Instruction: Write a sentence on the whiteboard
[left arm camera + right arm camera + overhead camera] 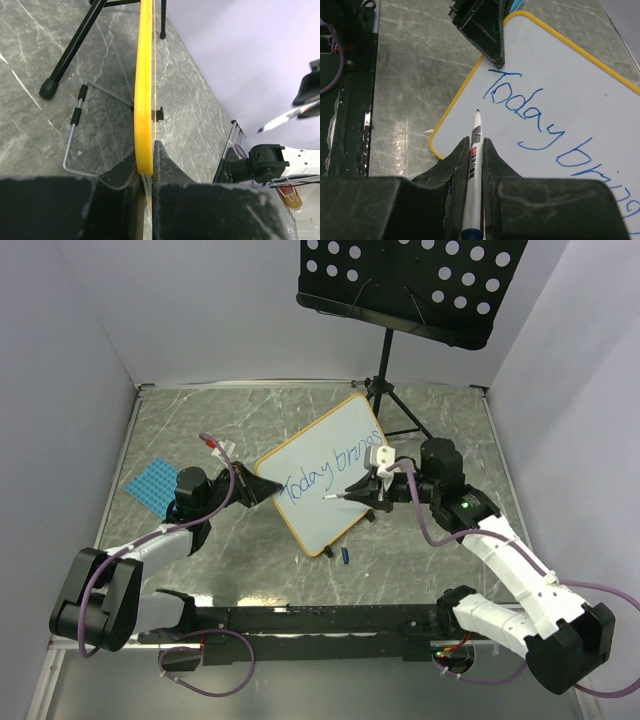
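Note:
The whiteboard (318,518), white with a yellow frame, stands tilted on the table. The sentence (330,472) on it reads "Today brings" in blue. My left gripper (250,487) is shut on the board's left edge. The left wrist view shows the frame (144,90) edge-on between that gripper's (147,161) jaws. My right gripper (372,483) is shut on a white marker (348,493) with its tip toward the board. In the right wrist view the marker (475,145) sits between that gripper's (476,147) jaws, its tip well clear of the whiteboard (570,85) below the sentence (535,120).
A black perforated music stand (410,285) on a tripod (388,400) stands behind the board. A blue dotted pad (152,485) lies at the left. A small blue cap (346,556) lies by the board's near corner. A wire prop (75,145) sits behind the board.

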Robot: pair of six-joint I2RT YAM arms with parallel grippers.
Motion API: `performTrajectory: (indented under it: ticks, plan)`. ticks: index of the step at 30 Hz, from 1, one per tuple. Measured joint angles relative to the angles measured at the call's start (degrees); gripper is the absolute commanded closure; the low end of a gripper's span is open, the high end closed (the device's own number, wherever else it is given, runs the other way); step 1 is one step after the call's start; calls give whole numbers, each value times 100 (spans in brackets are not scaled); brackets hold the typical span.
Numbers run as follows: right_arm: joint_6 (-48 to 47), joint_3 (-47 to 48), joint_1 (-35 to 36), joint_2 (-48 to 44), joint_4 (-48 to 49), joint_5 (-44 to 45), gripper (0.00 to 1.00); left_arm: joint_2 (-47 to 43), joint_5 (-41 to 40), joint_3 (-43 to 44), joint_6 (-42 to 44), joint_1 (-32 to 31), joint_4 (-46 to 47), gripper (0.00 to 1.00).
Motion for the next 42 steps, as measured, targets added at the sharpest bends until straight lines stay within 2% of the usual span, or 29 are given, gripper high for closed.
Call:
performTrajectory:
  ticks: [9, 25, 42]
  plan:
    - [-481, -481, 496, -11, -133, 291, 100, 0, -13, -92, -142, -52, 2, 99]
    - [-896, -994, 763, -76, -46, 577, 100, -2, -31, -120, -190, -101, -26, 99]
    - [-1040, -1073, 789, -76, 92, 702, 100, -2, -35, -125, -190, -105, -20, 99]
